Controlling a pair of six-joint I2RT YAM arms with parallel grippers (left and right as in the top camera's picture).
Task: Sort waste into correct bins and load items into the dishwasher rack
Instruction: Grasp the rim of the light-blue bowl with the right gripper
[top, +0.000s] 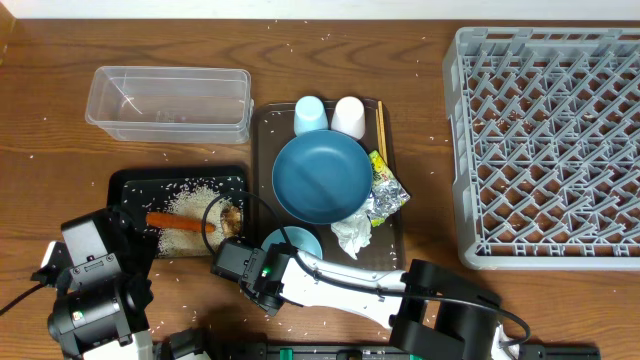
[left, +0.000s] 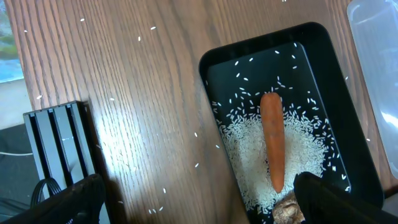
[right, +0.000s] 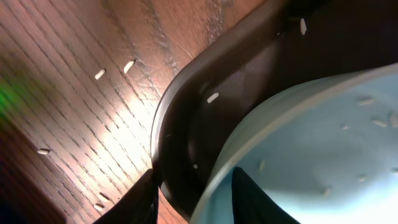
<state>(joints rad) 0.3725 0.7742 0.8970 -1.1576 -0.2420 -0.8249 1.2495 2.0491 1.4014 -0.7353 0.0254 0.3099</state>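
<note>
Right wrist: right gripper at the pale-blue bowl.
Fingers straddle its rim and the brown tray edge, grip unclear; left gripper gapes, empty.

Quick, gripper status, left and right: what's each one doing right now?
Left gripper: open, holding nothing.
Right gripper: astride the rim of the pale-blue bowl; whether it grips cannot be told.

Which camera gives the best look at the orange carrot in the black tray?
The left wrist view: the orange carrot lies whole and large on white rice grains in the shallow black rectangular tray. The overhead view shows it small, in the same tray. The right wrist view does not show it.
</note>
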